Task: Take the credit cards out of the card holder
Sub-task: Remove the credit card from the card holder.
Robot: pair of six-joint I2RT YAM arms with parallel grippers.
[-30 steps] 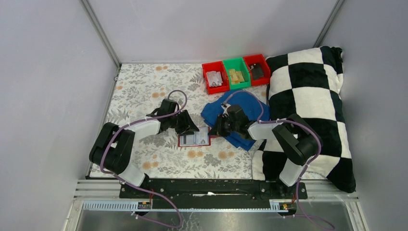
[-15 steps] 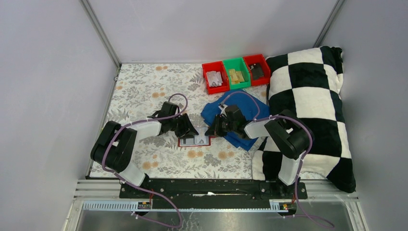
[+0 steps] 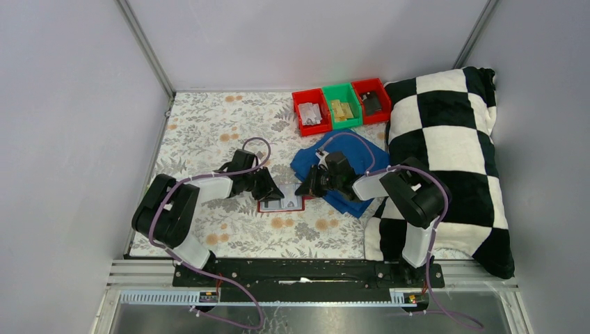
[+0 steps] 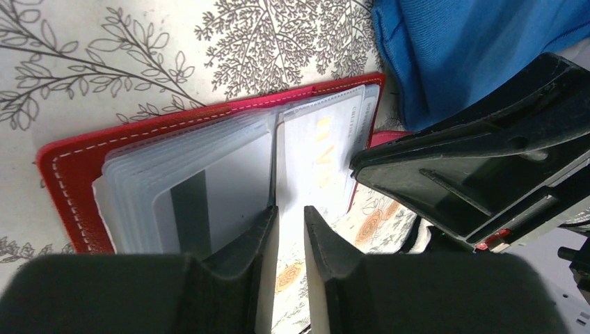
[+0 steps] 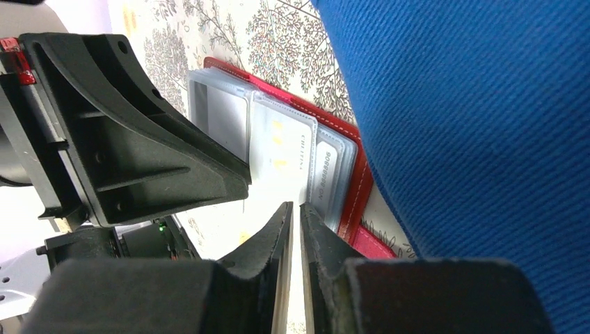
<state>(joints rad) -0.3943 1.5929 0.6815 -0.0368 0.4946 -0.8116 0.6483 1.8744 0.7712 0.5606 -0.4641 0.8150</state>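
Closely, left gripper (image 4: 290,212) and right gripper (image 5: 295,206) are crowding the holder (image 4: 62,174) beside the cloth (image 4: 473,49), nearer than before; jaws almost together, grip unclear.

Floral tablecloth (image 3: 202,125) covers the table, with a crumpled blue cloth (image 3: 300,164) lying on it at centre-right. Along the far edge sit a red bin (image 3: 297,111), a green bin (image 3: 346,124) and a second red bin (image 3: 364,85), touching side by side. Black-and-white checkered pillow (image 3: 445,139) fills the right side.

Stitched matt leather — card holder (image 4: 66,181)
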